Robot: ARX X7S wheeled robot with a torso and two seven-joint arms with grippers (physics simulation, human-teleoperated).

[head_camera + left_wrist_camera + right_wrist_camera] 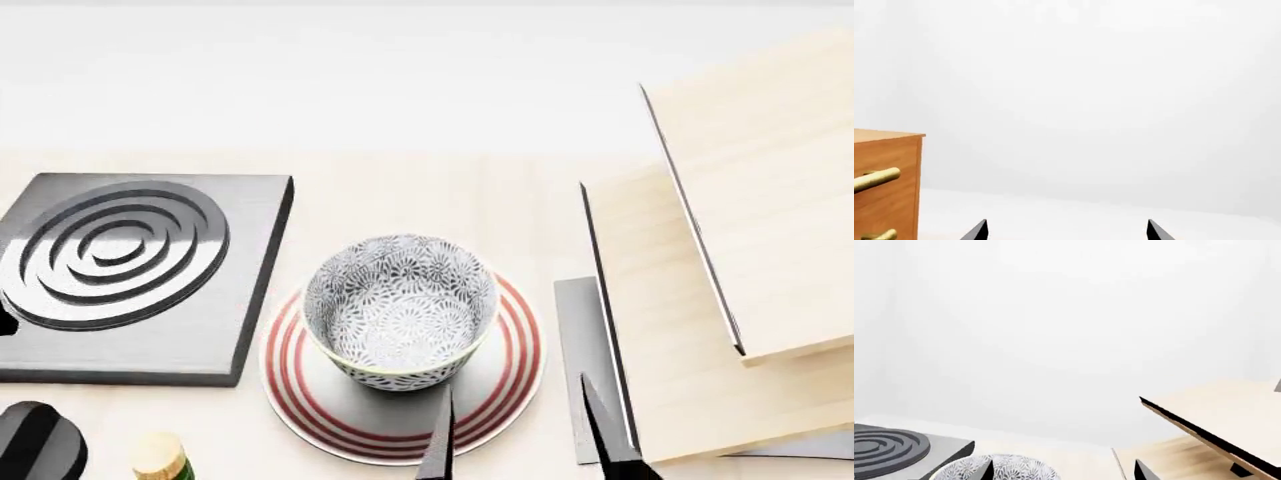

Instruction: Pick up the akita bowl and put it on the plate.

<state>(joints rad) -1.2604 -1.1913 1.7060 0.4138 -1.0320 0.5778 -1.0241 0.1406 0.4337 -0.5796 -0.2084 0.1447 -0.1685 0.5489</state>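
In the head view the akita bowl [400, 300], white with a dense grey floral pattern, stands upright on the plate [327, 415], a white plate with red rings. My right gripper [523, 435] is open just in front of the bowl and to its right. One dark finger [441, 445] overlaps the plate's near edge, and nothing sits between the fingers. The right wrist view shows the bowl's rim [1014, 469] behind one finger of that open gripper [1064, 470]. My left gripper [1067, 230] shows only in its wrist view, open and empty, facing a white wall.
A dark grey square stove burner [120, 270] [887, 447] lies left of the plate. Pale wooden boards [747, 250] [1214, 415] rise on the right. A dark rounded object [38, 440] and a bottle top [160, 455] sit at the near left. A wooden drawer unit with brass handles [884, 190] is beside the left gripper.
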